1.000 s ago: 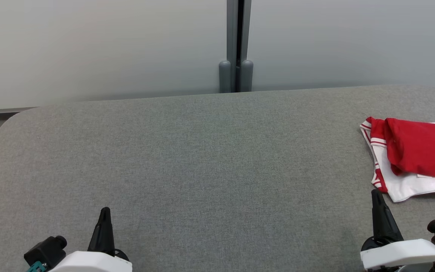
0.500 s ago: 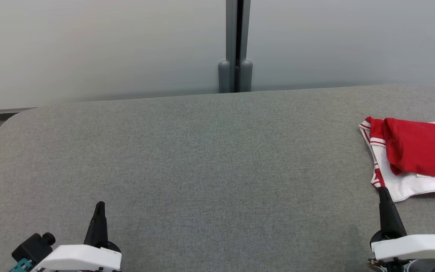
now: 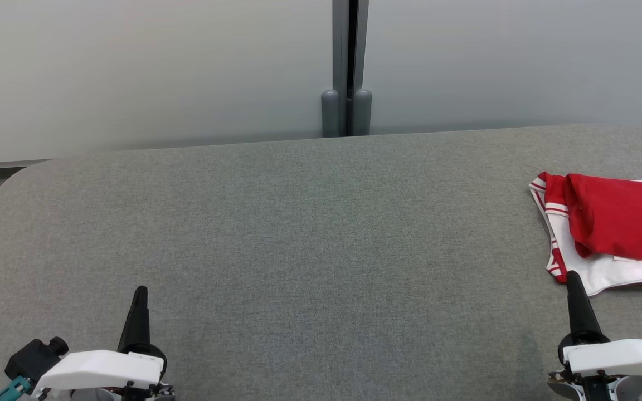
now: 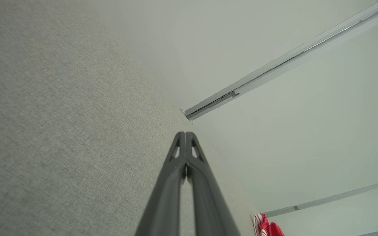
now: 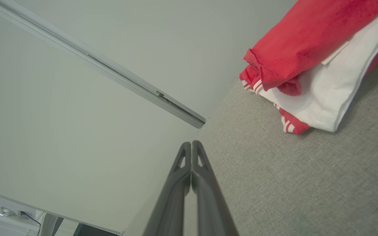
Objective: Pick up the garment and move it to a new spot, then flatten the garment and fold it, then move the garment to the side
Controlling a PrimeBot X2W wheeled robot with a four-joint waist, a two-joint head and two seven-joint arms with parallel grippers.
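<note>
Wall (image 3: 131, 72): pale grey panels standing behind the table's far edge, across the whole width.
Table (image 3: 310, 234): grey woven cloth top with rounded far corners; it carries the garment at its right side, and both grippers sit over its near edge.
Garment (image 3: 616, 228): red and white, folded into a flat stack at the right of the table, towards the far side. The head view's right edge cuts it off. A red layer lies on top of a white one, with red-and-white striped trim at its left corners. It rests on the cloth and nothing grips it; it also shows in the left wrist view (image 4: 267, 227) and the right wrist view (image 5: 307, 55).
Post (image 3: 346, 67): dark grey upright strip between two wall panels, far centre, with two rounded grey caps at its foot.
Left gripper (image 3: 140, 292): near left, fingers pressed together (image 4: 185, 134) and holding nothing, pointing far, well apart from the garment.
Right gripper (image 3: 572, 277): near right, fingers pressed together (image 5: 191, 143) and empty. The tip is just near of the garment's near-left corner; the right wrist view shows bare cloth between them.
</note>
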